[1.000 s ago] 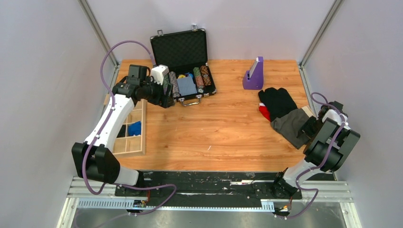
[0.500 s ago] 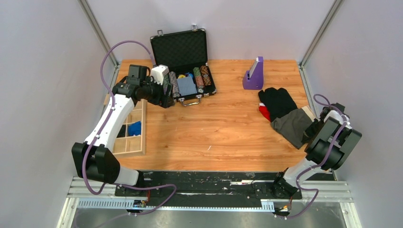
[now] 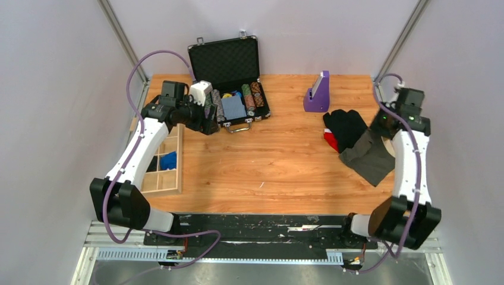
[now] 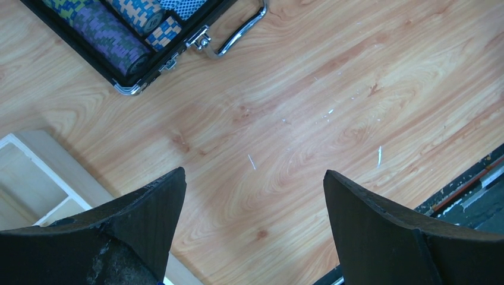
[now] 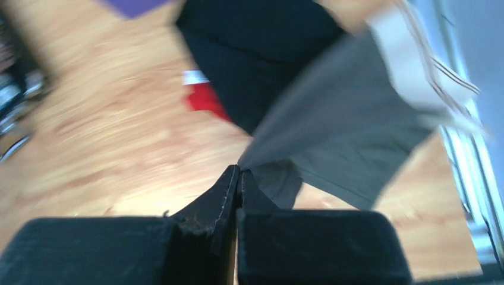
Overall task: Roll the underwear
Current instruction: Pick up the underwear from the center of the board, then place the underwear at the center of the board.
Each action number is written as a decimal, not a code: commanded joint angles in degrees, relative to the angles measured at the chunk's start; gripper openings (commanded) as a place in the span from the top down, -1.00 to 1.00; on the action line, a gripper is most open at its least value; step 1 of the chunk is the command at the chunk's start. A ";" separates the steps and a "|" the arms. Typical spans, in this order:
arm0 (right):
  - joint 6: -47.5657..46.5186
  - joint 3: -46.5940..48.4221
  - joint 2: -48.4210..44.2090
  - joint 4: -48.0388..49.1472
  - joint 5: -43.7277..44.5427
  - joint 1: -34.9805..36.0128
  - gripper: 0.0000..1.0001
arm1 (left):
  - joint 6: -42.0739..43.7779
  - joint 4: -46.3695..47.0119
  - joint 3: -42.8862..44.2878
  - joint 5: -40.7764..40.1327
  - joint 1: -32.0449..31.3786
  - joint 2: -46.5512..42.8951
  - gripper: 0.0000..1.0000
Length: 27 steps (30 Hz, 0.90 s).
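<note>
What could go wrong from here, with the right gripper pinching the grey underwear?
The right gripper holds only a thin fold of the underwear at its fingertips, so the cloth may slip out when pulled. The underwear lies against the black garment and near the red garment; dragging it could pull them along. It also sits near the right edge of the table and might slide off.

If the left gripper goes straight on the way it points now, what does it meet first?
The left gripper would probably meet the bare wooden table first; the poker-chip case lies aside.
</note>
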 commanded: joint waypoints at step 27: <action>-15.44 20.54 13.42 4.61 -33.13 41.01 -0.21 | 5.93 4.08 -1.60 -9.99 -0.24 -6.38 -0.93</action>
